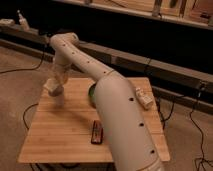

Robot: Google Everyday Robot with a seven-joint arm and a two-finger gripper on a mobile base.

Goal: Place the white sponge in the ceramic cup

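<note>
My gripper (54, 88) hangs from the white arm (80, 57) above the back left part of the wooden table (65, 135). A pale shape sits at the gripper's tip; I cannot tell whether it is the white sponge. No sponge shows on the table. The ceramic cup stands at the table's back left, under the gripper. The arm's thick lower link (122, 125) covers the table's middle and right.
A green bowl (91, 93) peeks out behind the arm at the table's middle. A dark red flat object (96, 132) lies near the front. A white bar-shaped object (143, 98) lies at the right edge. Cables run over the floor on both sides.
</note>
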